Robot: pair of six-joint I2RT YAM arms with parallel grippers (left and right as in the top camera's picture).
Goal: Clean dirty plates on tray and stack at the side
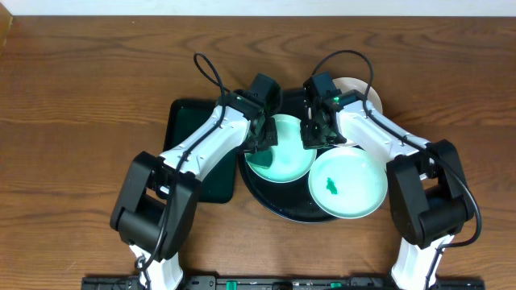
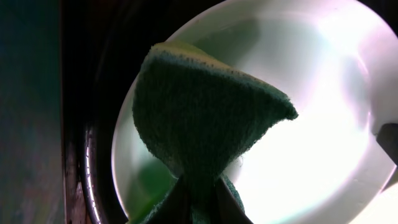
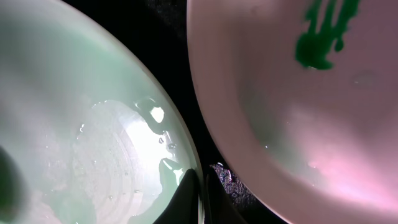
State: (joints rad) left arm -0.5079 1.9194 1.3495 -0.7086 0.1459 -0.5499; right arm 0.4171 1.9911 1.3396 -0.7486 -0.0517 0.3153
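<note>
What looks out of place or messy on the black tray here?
A green smear sits on the right mint-green plate, which also overhangs the black tray at its rim. The left mint-green plate looks wet. Nothing looks spilled or broken.

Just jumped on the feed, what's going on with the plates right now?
The left gripper holds a green sponge over the mint plate in the middle of the black tray, seemingly wiping it. The right gripper is shut on that plate's rim, apparently steadying it. A second mint plate beside it has a green smear and looks uncleaned. A white plate shows behind the right arm.
</note>
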